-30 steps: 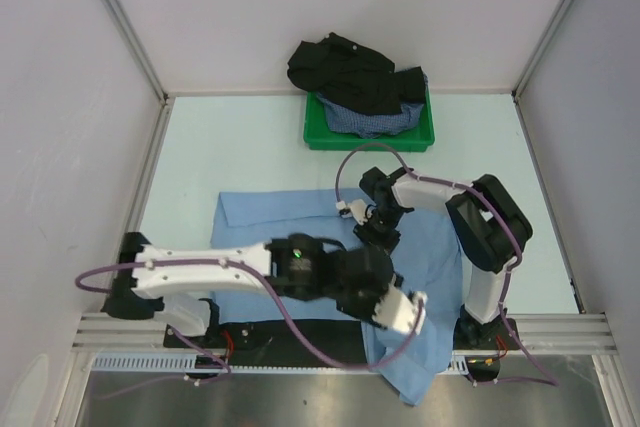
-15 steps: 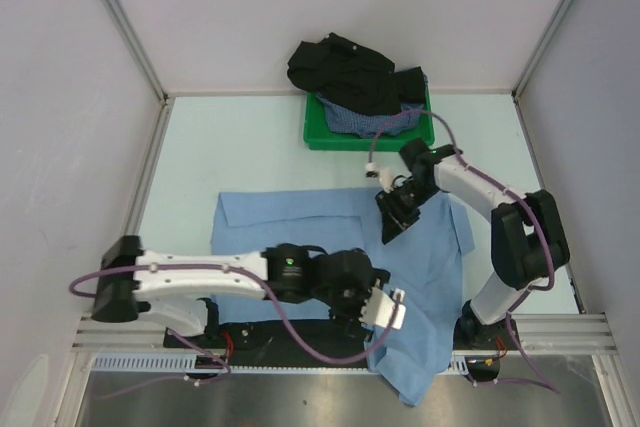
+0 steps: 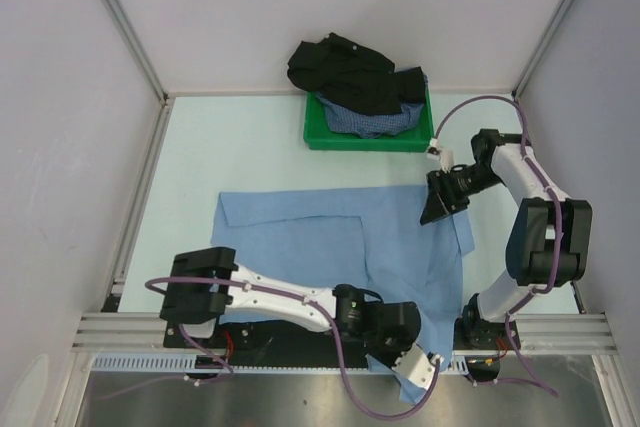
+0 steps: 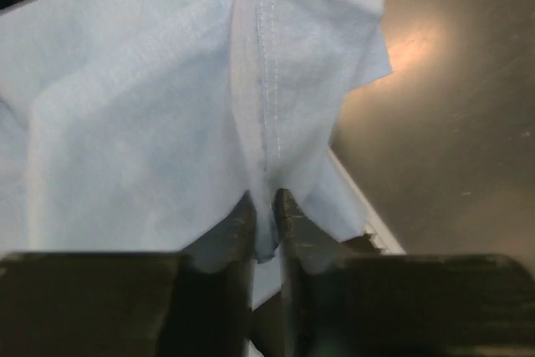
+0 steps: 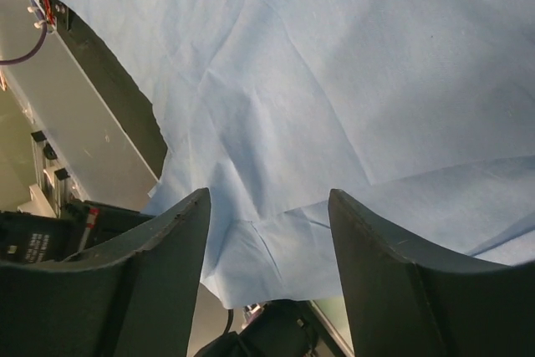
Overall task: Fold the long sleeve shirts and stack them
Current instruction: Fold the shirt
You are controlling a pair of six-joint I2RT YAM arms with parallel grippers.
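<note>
On the pale bench the light blue shirt lies spread near the arms, its near right corner hanging over the front edge. The left end effector is pressed together, pinching that corner. The right end effector is spread above the shirt's far right part.

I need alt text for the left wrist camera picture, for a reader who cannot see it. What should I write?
The left gripper is shut on a stitched fold of the light blue shirt, which spreads up and left from the pinch. To the right lies a dark, glossy surface.
</note>
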